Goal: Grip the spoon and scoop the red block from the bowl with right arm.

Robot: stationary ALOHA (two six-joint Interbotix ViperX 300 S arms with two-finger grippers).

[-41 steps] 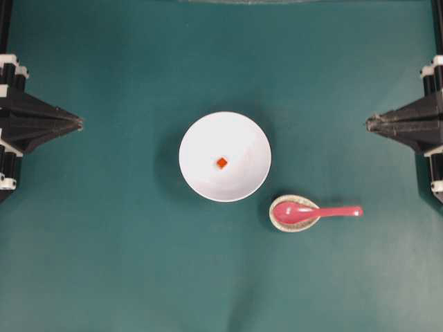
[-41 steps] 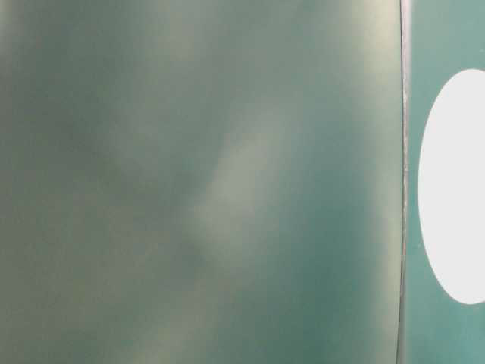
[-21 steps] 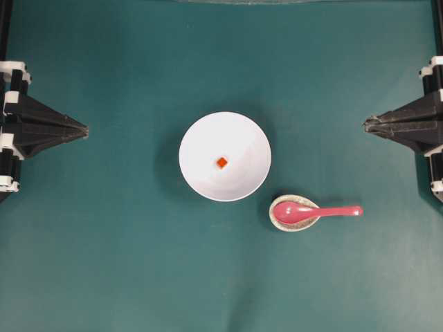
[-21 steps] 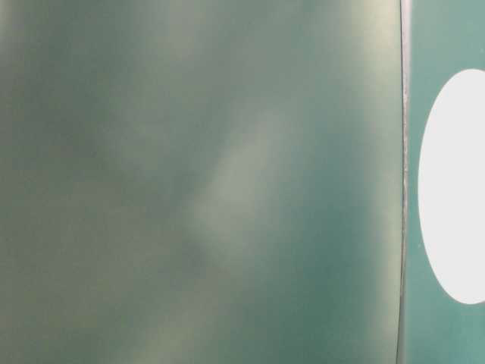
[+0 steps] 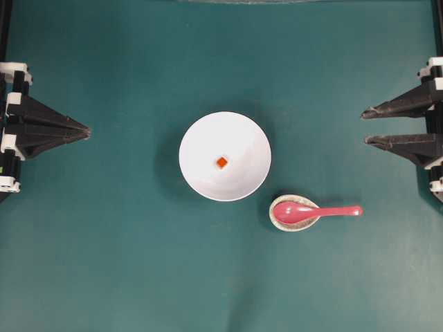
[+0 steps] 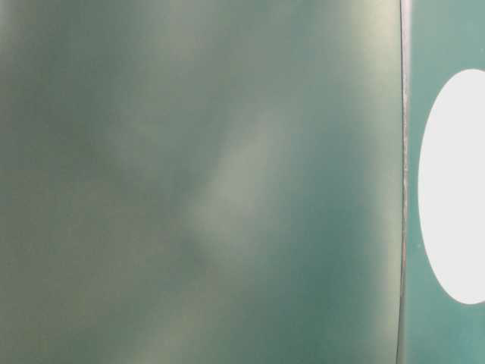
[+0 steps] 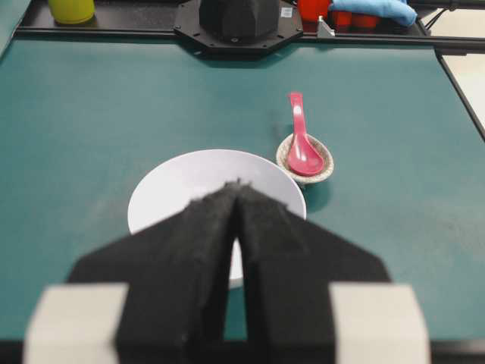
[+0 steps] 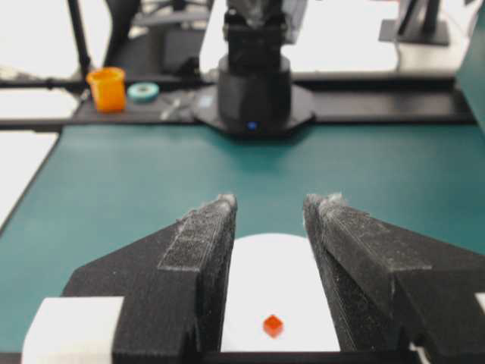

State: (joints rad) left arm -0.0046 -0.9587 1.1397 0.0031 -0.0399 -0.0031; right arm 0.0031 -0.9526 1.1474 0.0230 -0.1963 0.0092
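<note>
The white bowl (image 5: 225, 156) sits mid-table with the tiny red block (image 5: 221, 162) lying inside it. Lower right of it, the pink-red spoon (image 5: 311, 211) rests with its scoop in a small speckled dish (image 5: 293, 214) and its handle pointing right. My right gripper (image 5: 364, 126) hovers at the right edge, open and empty, far from the spoon. In the right wrist view the block (image 8: 273, 326) and bowl (image 8: 276, 288) show between the spread fingers (image 8: 204, 250). My left gripper (image 5: 88, 129) is shut at the left edge, and its wrist view shows the bowl (image 7: 182, 182) and spoon (image 7: 301, 144) beyond it.
Green mat covers the table. The table-level view is a blur, with only a white oval, the bowl (image 6: 453, 186), at its right edge. Behind the table stand a yellow cup (image 7: 72, 9), an orange cup (image 8: 106, 89) and a tape roll (image 8: 142, 92).
My right gripper's fingers have gone from shut to spread wide. The left gripper crept slightly toward the middle. Bowl, block and spoon have not moved.
</note>
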